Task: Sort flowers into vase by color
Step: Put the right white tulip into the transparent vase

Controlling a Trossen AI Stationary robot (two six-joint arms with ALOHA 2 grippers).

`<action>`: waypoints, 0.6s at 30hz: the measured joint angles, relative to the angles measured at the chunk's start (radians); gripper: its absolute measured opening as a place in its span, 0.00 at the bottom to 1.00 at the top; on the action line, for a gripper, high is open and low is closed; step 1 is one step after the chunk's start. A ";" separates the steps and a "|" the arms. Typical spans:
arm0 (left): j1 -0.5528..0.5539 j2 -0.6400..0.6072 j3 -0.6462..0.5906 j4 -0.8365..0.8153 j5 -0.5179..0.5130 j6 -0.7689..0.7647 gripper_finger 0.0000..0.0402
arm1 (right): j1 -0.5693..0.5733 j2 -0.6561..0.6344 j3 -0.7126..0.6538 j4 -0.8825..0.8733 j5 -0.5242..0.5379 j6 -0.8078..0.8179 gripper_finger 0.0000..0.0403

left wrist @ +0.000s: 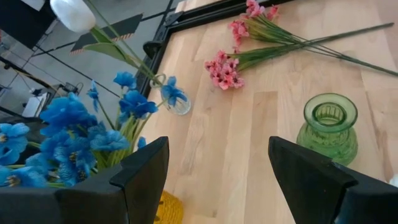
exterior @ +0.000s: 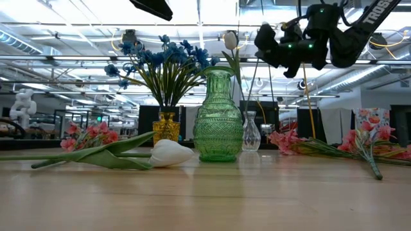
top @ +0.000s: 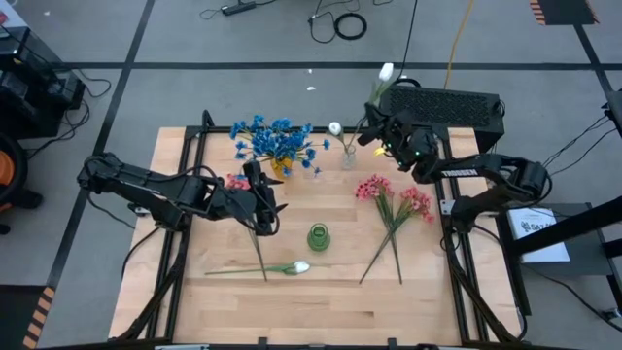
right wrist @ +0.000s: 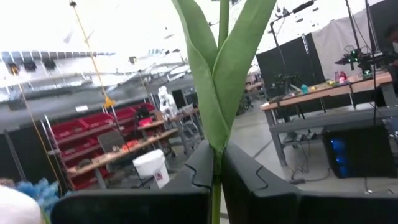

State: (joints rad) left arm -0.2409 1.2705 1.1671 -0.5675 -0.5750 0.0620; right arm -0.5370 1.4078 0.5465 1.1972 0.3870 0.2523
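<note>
My right gripper (top: 373, 132) hovers over the table's far right part, shut on a white tulip whose bloom (top: 387, 71) reaches past the far edge. Below it stands a small clear vase (top: 348, 156) holding another white bud (exterior: 230, 40). Blue flowers (top: 277, 141) stand in a yellow vase (exterior: 166, 126). A green vase (top: 319, 236) stands empty at the middle. One white tulip (top: 299, 266) lies flat near the front. Pink sprigs (top: 394, 204) lie at the right, and one more (top: 236, 182) lies beside my left gripper (left wrist: 217, 143). That gripper is open and holds nothing. My right gripper pinches the tulip's green stem (right wrist: 217, 167) between its two fingers, just below where the two leaves spread. The fingers come from the table's right, slanting upward, and lie across the stem. The tulip stands tilted, bloom up. Its lower stem (exterior: 252, 96) runs down to the clear vase's mouth.
A black box (top: 442, 105) sits just beyond the far right corner. Black frame rails (top: 185, 156) run along the table's sides. Bare wood (top: 321, 306) lies along the near edge.
</note>
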 joint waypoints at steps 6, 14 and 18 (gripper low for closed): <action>-0.002 0.000 0.000 -0.001 0.003 -0.003 0.70 | 0.000 -0.042 0.000 0.002 0.002 -0.007 0.02; -0.002 0.000 0.000 -0.001 0.022 -0.005 0.70 | 0.002 -0.059 0.001 -0.054 0.004 -0.074 0.02; -0.002 0.000 0.000 0.001 0.022 -0.005 0.70 | 0.002 -0.059 0.001 -0.096 0.004 -0.084 0.02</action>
State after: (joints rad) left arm -0.2424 1.2701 1.1671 -0.5665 -0.5529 0.0570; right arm -0.5354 1.3483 0.5472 1.1010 0.3911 0.1682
